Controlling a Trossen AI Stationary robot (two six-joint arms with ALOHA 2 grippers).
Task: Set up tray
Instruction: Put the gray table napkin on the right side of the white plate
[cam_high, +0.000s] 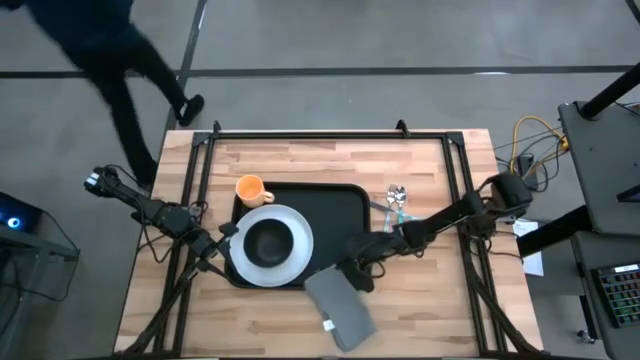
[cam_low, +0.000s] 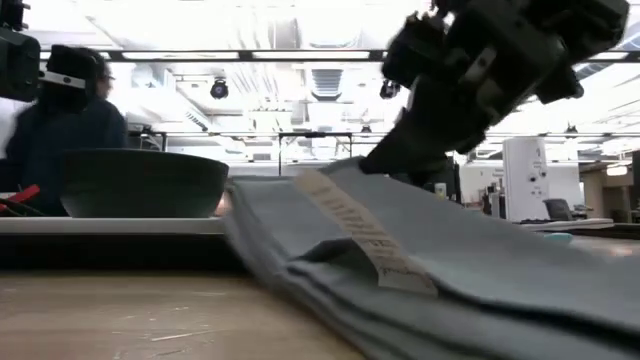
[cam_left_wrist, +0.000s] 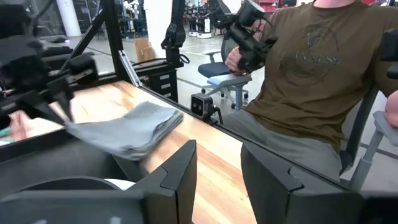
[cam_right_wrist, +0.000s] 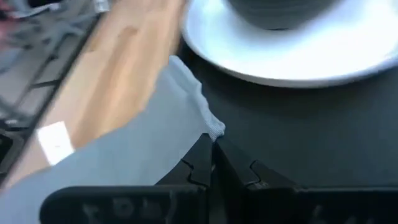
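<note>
1. Presently, the right gripper (cam_high: 345, 272) is pinching a corner of the grey napkin (cam_high: 340, 308), fingers pressed together on the cloth at the tray's near rim.
2. The tray (cam_high: 340, 205) is lying directly ahead of and beneath that gripper; the napkin's long axis is trailing back from it onto the wooden table (cam_high: 420, 320).
3. The left gripper (cam_high: 228, 240) is waiting spread open beside the white plate (cam_high: 295, 262) and dark bowl (cam_high: 268, 243); it is nearer those than the napkin.

Robotics lab: framed wooden table (cam_high: 300, 320), ceiling strip lights (cam_low: 200, 55), office chair (cam_left_wrist: 227, 81), cables (cam_high: 530, 140).
</note>
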